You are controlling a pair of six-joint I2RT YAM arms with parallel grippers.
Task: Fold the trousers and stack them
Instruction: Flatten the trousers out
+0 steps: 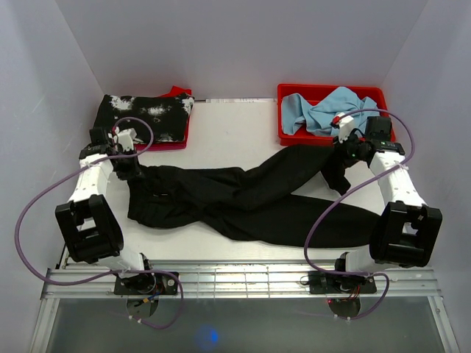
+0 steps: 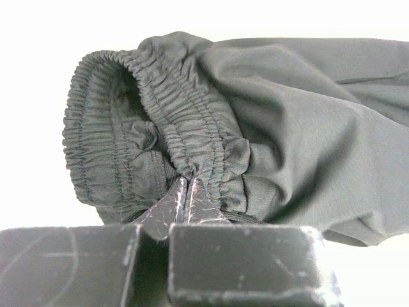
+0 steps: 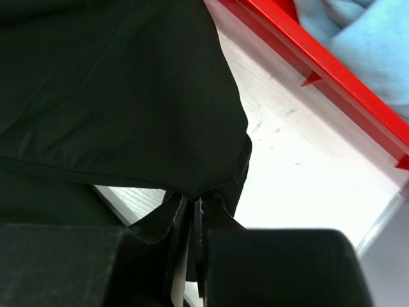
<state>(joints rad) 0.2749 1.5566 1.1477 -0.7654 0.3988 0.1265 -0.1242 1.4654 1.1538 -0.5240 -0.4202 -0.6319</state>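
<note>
Item: plain black soft-fabric trousers (image 1: 243, 198), laid at full length across the white surface (image 1: 228, 132), waist to the left and legs to the right. The two legs cross near the middle; one runs up toward the far right, the other lies nearer the arm bases. Left tool (image 2: 186, 192): fingers pressed together on the gathered elastic waistband (image 2: 160, 115), which it holds pinched. Right tool (image 3: 193, 208): narrowed to a sliver on the edge of the farther leg's end, with cloth caught between the fingers, just beside the red plastic tray (image 1: 283, 121). Tray contents: crumpled light-blue cloth (image 1: 331, 110). Far left corner: folded black garment with white splotches (image 1: 147, 114) on a red base (image 1: 176, 93), near the waist end; whether they touch cannot be told. Status, as judged: early. Both ends are gripped, but the garment is neither flat nor straight, and no fold is visible. Outstanding: uncross and align the legs, fold lengthwise and then across, and carry the bundle to a stack, presumably onto the folded garment at far left.
</note>
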